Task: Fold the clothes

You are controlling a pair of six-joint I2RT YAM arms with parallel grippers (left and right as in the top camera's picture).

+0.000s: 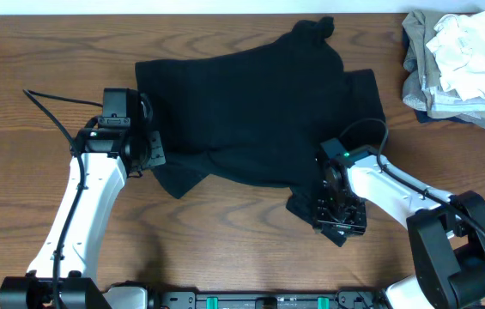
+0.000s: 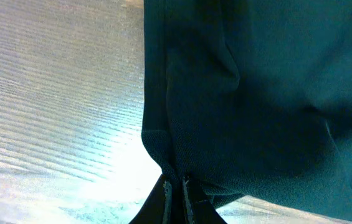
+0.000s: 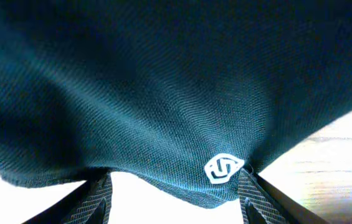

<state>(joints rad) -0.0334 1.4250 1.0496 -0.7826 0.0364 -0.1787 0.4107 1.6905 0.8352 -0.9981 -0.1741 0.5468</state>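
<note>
Currently large black soft-fabric t-shirt (image 1: 259, 112) sprawls centre, left gripper (image 2: 176, 188) pinched shut on its left edge, right gripper (image 3: 174, 186) wide around the near hem's white round logo (image 3: 224, 168); the thin left pinch could slip, or the right could close on bunched layers.

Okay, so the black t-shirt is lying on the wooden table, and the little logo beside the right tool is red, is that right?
Not quite. The logo beside the right tool is white, not red, as the right wrist view shows. The black t-shirt does lie on the wooden table.
</note>
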